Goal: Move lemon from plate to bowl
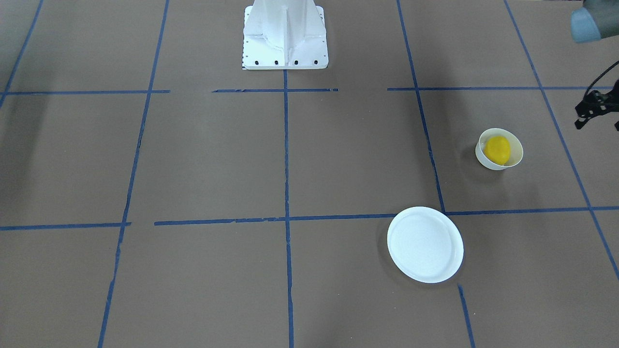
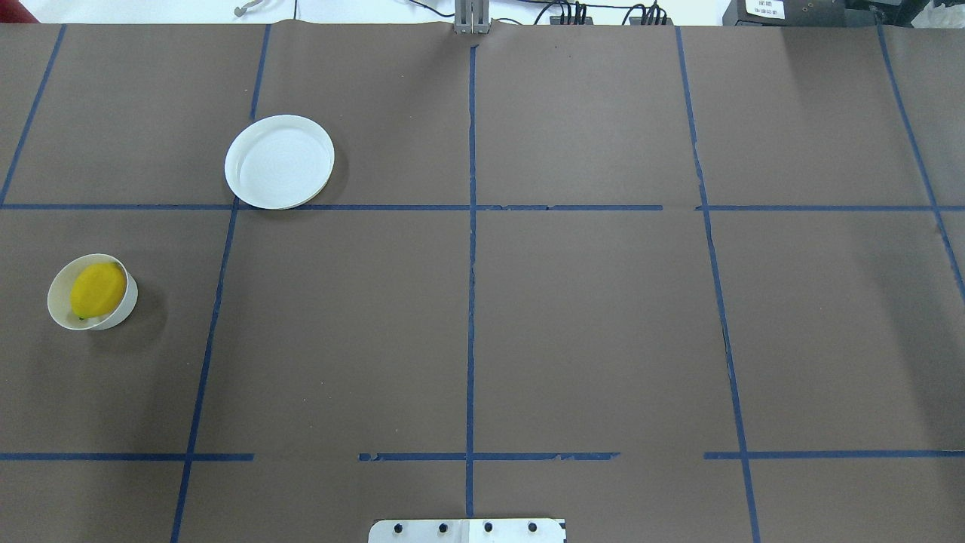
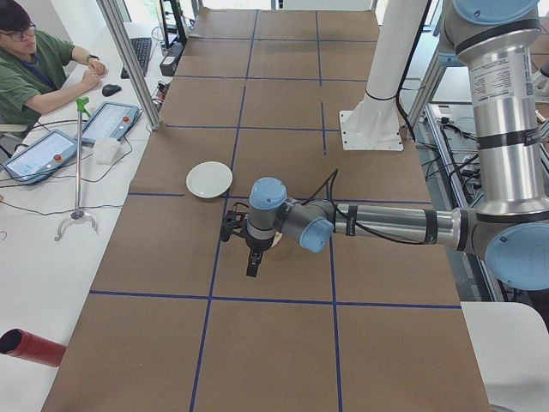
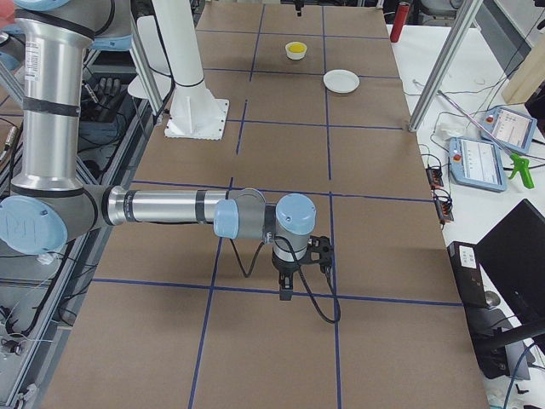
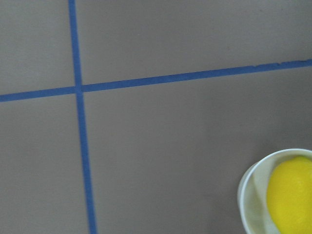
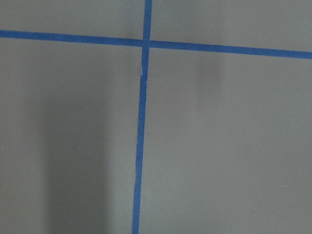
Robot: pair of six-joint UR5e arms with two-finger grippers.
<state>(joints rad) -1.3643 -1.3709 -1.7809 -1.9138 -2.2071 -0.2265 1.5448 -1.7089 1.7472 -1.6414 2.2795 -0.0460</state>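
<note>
Finding 1, task object: the lemon (image 1: 497, 149) lies inside the bowl (image 1: 489, 165) and fills most of its opening. The deep walls enclose it on all sides, so I judge it unlikely to roll out. The plate (image 1: 424, 244) is bare and sits flat on the tabletop (image 1: 217, 159), well apart from the bowl and one grid square over, with its edge crossing a blue tape line (image 1: 517, 210).

Finding 2, left arm: the left gripper (image 3: 242, 245) hangs above the tabletop near the bowl and nothing is visible in its grasp. Only a dark fragment of it enters the front view at the frame edge. Its fingers stand wide open. The left wrist view takes in the bowl and lemon only at its lower right corner, so the gripper is offset beside the bowl, not centred over it.

Finding 3, right arm: the right gripper (image 4: 294, 273) points down over bare tabletop far from both dishes. It is fully open. This posture suggests it is parked out of the working area.

Assessment: judged from the present layout, the transfer is complete. What remains, if anything, is clearing the left arm.
</note>
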